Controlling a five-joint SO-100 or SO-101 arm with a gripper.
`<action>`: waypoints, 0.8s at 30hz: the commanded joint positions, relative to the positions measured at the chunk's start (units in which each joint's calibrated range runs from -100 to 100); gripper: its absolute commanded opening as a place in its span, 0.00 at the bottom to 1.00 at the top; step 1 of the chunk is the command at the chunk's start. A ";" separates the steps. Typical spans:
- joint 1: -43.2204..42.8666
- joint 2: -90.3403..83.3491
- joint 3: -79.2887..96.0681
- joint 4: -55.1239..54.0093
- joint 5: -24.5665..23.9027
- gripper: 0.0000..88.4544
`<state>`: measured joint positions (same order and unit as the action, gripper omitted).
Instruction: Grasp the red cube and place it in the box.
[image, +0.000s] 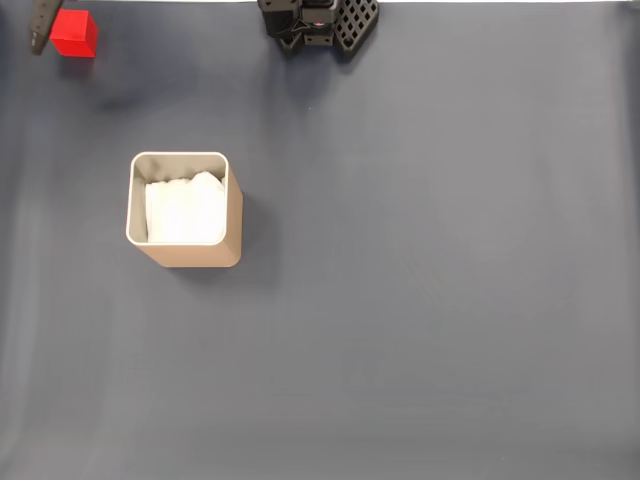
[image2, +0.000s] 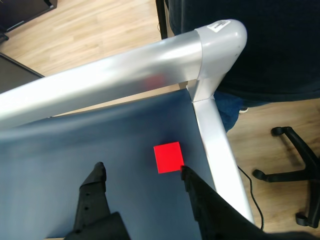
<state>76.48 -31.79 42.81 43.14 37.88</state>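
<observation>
The red cube (image: 73, 33) sits on the dark mat in the far top-left corner of the fixed view. In the wrist view the cube (image2: 168, 157) lies flat just beyond my gripper (image2: 141, 170), which is open. Its right finger (image2: 186, 174) has its tip at the cube's near right corner, and the left finger (image2: 98, 173) stands well apart from the cube. One dark finger (image: 40, 27) shows right beside the cube in the fixed view. The tan box (image: 232, 222), with white padding inside, stands upright left of the mat's centre, well away from the cube.
A silver table frame rail (image2: 115, 75) and its corner post (image2: 215, 145) run close behind and to the right of the cube. The arm's black base (image: 320, 22) sits at the top edge. A seated person (image2: 270, 45) and a chair base (image2: 295, 175) lie beyond the table.
</observation>
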 joint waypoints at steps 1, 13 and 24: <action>0.66 -0.02 0.13 -1.81 -0.29 0.43; 3.08 0.85 2.86 -4.77 0.34 0.43; 4.14 1.63 5.60 -7.97 0.54 0.43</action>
<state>80.01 -30.27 48.82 36.15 37.97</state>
